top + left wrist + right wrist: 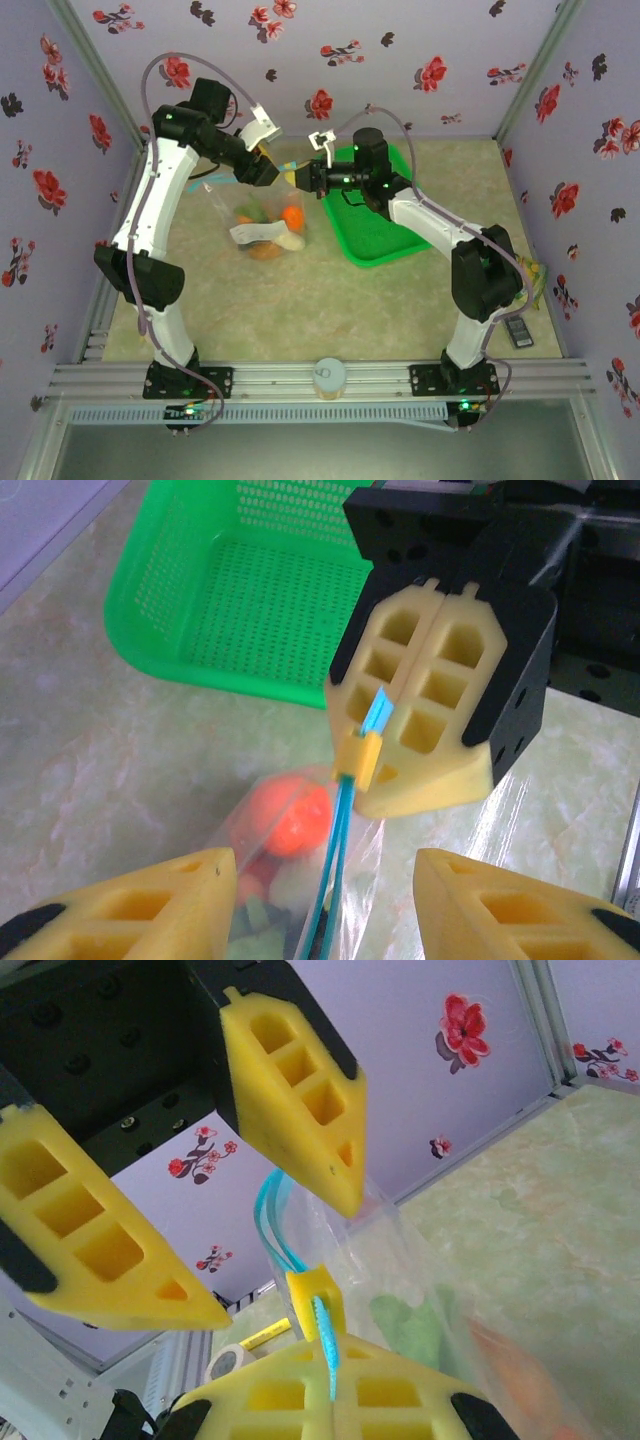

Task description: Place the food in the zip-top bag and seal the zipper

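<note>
- Right tool is clamped on the zipper end, just beside its yellow slider; we judge this anchors the strip.
- Left tool stands apart, its fingers flanking the strip and gripping nothing.
- Zip-top bag hangs below that grip over the tabletop, with a toy orange inside.
</note>
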`<state>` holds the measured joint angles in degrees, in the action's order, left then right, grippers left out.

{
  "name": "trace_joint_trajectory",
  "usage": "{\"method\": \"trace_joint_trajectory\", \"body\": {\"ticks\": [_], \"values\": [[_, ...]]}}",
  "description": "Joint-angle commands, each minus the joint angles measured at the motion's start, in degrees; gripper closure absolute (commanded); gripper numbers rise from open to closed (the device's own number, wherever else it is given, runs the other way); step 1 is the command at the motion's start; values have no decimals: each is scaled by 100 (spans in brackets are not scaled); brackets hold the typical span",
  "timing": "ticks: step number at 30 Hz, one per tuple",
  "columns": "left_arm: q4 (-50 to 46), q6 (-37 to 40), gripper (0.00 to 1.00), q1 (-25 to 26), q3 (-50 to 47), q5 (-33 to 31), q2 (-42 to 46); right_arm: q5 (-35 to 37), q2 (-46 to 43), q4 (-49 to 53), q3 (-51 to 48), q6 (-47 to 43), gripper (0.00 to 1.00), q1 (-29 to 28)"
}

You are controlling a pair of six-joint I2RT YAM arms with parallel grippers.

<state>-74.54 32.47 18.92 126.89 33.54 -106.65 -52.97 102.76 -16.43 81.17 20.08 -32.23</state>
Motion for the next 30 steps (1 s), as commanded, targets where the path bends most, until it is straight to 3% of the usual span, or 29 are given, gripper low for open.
{"method": "trace_joint_trajectory", "body": {"ticks": [1, 16, 24, 30], "values": [[13, -34, 50, 64, 217, 210, -55, -195, 24, -128, 292, -4, 100, -81], [63, -55, 52, 161, 393, 407, -217, -345, 199, 142, 508, -147, 100, -204], [62, -35, 62, 165, 492, 530, -260, -432, 194, 485, 501, -373, 100, -231], [19, -22, 59, 156, 544, 540, -262, -529, 169, 764, 506, -578, 100, -240]]}}
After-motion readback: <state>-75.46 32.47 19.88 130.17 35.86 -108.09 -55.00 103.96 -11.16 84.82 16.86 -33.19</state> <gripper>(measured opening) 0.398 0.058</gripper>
